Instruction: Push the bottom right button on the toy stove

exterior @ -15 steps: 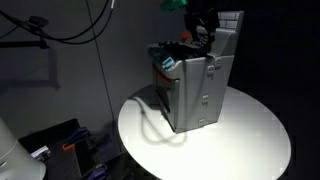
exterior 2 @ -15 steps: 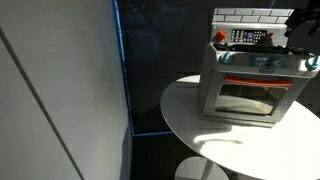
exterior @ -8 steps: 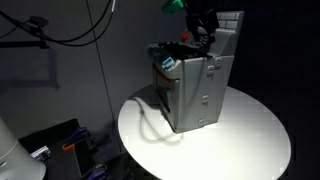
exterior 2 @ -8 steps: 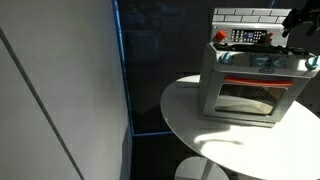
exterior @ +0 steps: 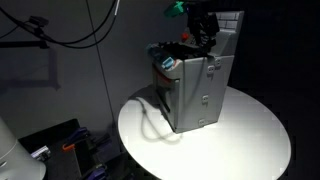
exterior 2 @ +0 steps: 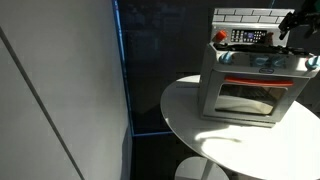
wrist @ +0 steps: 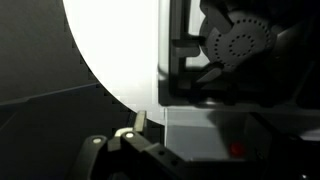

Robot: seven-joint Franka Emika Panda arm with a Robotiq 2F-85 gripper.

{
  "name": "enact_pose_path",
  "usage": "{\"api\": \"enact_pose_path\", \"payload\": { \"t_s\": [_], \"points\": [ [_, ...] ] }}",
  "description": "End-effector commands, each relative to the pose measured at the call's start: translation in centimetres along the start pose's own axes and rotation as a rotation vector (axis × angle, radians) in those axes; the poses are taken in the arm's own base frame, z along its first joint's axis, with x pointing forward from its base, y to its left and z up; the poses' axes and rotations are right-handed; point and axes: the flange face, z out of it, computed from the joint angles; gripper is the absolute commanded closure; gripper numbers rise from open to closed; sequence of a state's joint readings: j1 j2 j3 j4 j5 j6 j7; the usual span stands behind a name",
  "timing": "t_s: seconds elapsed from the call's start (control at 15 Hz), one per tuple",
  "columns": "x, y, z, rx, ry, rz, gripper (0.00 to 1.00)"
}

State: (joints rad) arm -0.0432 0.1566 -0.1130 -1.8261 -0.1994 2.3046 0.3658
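Where the round white worktop (exterior: pixel 250 140) fills the lower centre of the frame, the toy stove (exterior: pixel 195 90) stands on it, with its side panel toward the camera. The hand (exterior: pixel 205 28) hangs over the stove's top at the upper centre, near the tiled back panel (exterior: pixel 230 25). In an exterior view the red-and-white control panel (exterior 2: pixel 247 37) is at the upper right, and the hand is just right of it. The fingers are apart.
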Motion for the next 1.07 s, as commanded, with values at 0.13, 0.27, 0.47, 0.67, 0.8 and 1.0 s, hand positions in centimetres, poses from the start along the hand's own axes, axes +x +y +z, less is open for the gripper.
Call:
{"api": "enact_pose_path", "payload": {
  "t_s": [0.13,0.27,0.47,0.67,0.8,1.0],
  "points": [
    [1.6,-0.4,1.0,-0.018,0.012,0.034,0.00],
    [1.9,-0.4,1.2,-0.020,0.013,0.042,0.00],
    [2.3,-0.4,1.4,-0.022,0.017,0.050,0.00],
    [2.6,-0.5,1.5,-0.022,0.020,0.055,0.00],
    [2.7,-0.6,1.5,-0.020,0.021,0.056,0.00],
    [2.9,-0.7,1.6,-0.019,0.021,0.056,0.00]
  ]
}}
